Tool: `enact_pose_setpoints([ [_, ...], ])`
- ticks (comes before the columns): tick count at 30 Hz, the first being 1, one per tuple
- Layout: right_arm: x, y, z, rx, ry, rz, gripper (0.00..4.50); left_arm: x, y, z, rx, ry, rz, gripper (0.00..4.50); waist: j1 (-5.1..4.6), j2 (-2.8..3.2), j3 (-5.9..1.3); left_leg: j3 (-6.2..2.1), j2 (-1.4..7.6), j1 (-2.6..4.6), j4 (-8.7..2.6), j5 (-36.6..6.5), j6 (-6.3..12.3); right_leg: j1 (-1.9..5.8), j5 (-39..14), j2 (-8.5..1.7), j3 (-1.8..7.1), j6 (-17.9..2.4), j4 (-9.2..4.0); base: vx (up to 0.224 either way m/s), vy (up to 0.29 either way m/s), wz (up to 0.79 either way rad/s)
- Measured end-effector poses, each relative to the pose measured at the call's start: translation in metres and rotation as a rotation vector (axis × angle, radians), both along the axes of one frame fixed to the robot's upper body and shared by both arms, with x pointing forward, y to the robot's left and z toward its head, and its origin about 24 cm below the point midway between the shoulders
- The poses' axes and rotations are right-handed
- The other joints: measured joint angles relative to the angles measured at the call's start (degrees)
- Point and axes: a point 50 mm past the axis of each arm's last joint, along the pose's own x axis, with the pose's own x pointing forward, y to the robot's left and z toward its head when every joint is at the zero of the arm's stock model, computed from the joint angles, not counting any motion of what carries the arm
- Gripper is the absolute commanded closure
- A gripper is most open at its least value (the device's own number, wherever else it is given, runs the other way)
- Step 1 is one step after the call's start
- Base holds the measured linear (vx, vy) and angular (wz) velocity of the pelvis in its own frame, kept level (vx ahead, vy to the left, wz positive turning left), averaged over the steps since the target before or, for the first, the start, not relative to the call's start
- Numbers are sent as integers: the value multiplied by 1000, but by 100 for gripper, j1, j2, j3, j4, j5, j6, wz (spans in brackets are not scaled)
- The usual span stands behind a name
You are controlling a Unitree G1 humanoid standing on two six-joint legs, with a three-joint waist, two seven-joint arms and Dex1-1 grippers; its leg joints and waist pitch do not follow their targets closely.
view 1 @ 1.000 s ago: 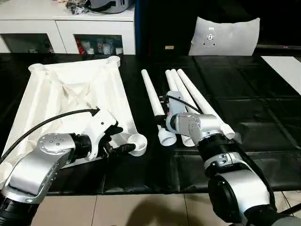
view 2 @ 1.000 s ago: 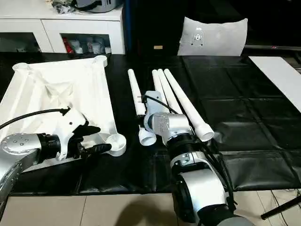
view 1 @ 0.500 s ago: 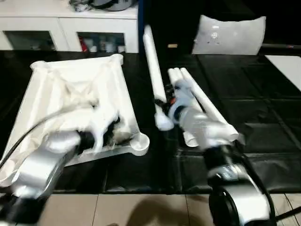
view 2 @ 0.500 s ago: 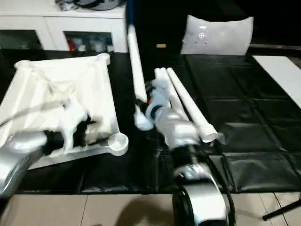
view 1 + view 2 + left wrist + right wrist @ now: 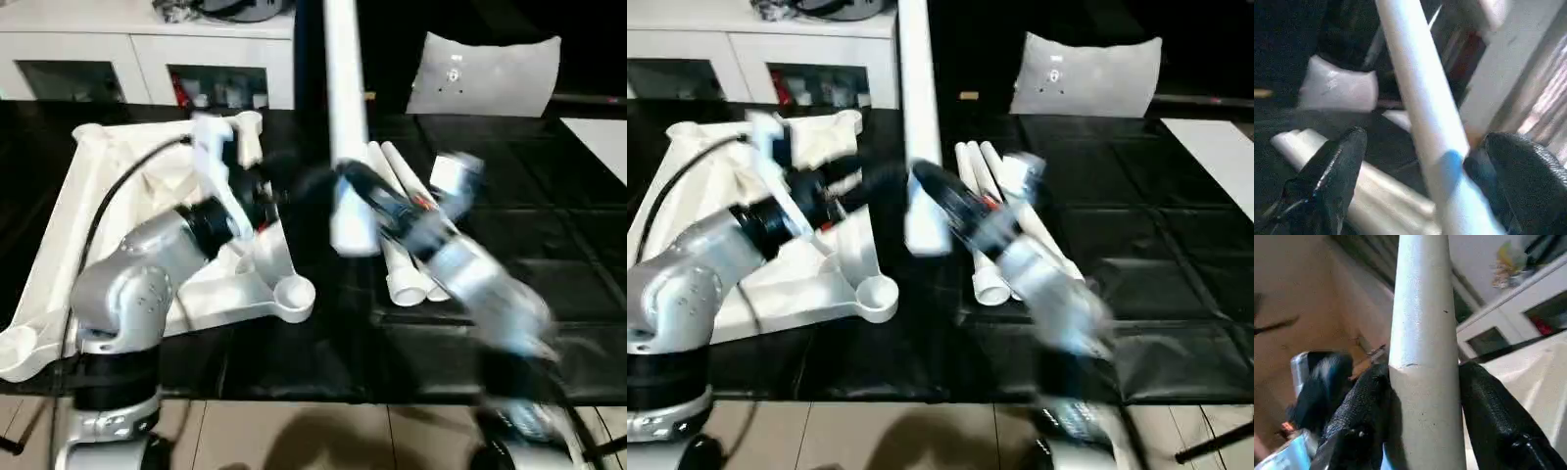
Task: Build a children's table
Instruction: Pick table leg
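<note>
Right gripper (image 5: pixel 1422 382): clamped on an upright leg (image 5: pixel 345 117).
Left gripper (image 5: pixel 1415 181): apart, around that leg.
Advice: seat its wide end squarely in the tabletop's (image 5: pixel 118 196) corner socket (image 5: pixel 294 291).

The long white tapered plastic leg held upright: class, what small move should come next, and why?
Probably close the left tool on the long white tapered plastic leg, clamped in the right tool, so that the right one can then let go; the left tool stands open around it.
</note>
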Motion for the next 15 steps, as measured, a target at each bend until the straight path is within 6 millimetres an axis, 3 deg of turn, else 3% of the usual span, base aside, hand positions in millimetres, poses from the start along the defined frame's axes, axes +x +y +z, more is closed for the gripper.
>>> enact_pose_setpoints([
  [6,-12,-3,5,42,-51,80,266,-3,-15,19,-165,7,-104,0,20,-4,1,0,1,-1,0,1,-2,1,2,-1,-3,2,0,0,0,0],
  [15,-19,-5,8,9,-85,145,266,-9,-23,20,-126,-7,-158,0,30,-4,1,0,1,-10,-1,0,1,0,2,-2,-6,5,-13,0,0,0],
])
